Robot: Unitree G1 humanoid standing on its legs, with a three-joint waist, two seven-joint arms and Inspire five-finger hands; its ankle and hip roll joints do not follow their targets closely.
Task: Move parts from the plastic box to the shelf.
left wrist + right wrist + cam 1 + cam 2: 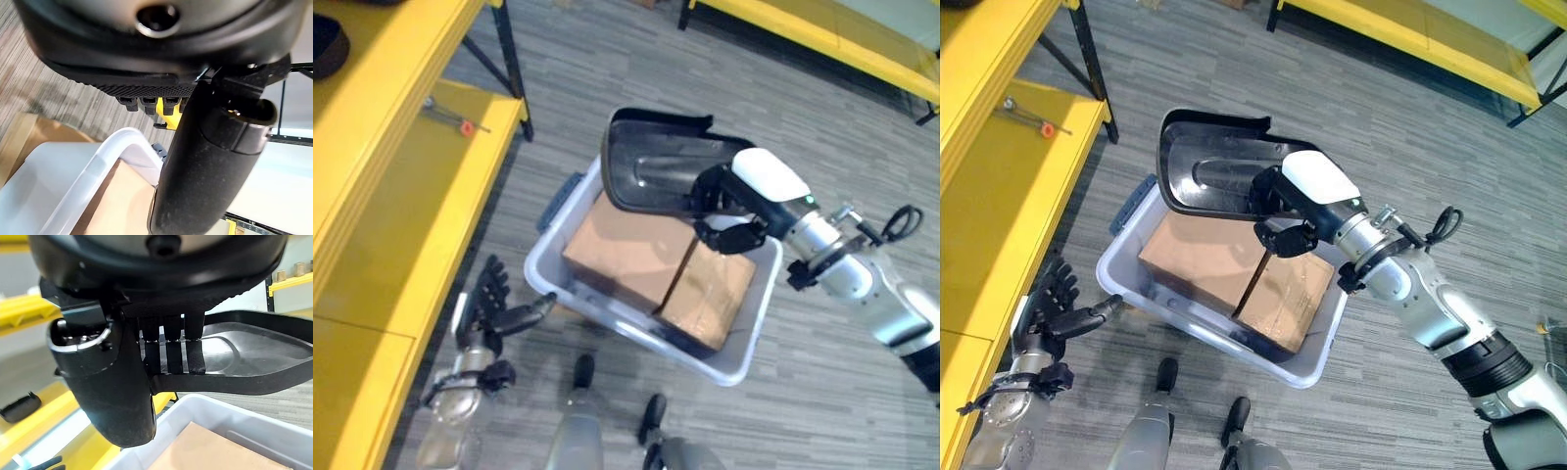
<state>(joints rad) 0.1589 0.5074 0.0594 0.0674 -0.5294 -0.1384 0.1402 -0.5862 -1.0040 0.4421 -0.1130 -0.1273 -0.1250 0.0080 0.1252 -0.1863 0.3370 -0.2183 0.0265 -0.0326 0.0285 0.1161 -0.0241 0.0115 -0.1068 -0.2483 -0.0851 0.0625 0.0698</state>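
Observation:
A large black moulded plastic part [656,162] hangs tilted over the far end of the grey plastic box [641,328]. My right hand [729,206] is shut on its near edge, fingers [168,350] over the rim and thumb [115,391] under it. In the box lie two brown cardboard pieces [626,250] side by side. My left hand [489,308] hovers open just left of the box's near corner, thumb [530,313] pointing at the rim [105,159]. The yellow shelf [406,186] runs along the left.
A small tool with a red tip [455,119] lies on the lower yellow shelf board. A dark round object [328,44] sits on the upper shelf level. Another yellow rack [842,34] stands at the far right. Grey plank floor surrounds the box.

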